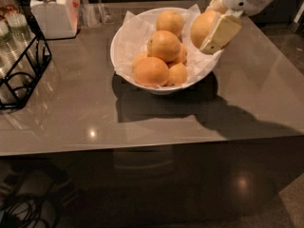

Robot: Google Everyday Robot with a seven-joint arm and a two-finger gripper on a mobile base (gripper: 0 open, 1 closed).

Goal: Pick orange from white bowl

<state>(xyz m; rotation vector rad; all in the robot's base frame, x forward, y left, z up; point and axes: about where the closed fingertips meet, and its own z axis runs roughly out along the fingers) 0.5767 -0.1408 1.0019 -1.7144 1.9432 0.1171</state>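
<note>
We see the pincer (209, 34) at the right rim of the bowl (124, 61), clenched around the orange (200, 26). One cream finger (220, 32) lies flat against the fruit's right side, and the opposite one is mostly hidden behind it. The orange sits higher than the pile in the bowl and over the rim's right edge. We cannot tell whether it touches the paper (132, 34) lining the bowl.

Inside the bowl we count several other oranges (164, 45) heaped together, one at the back and the rest toward the front.

The bowl rests on the grey surface (142, 122). To the left of the bowl stands a black wire rack (27, 75), well apart from it. Behind and left of the bowl is a white jar (51, 12).
</note>
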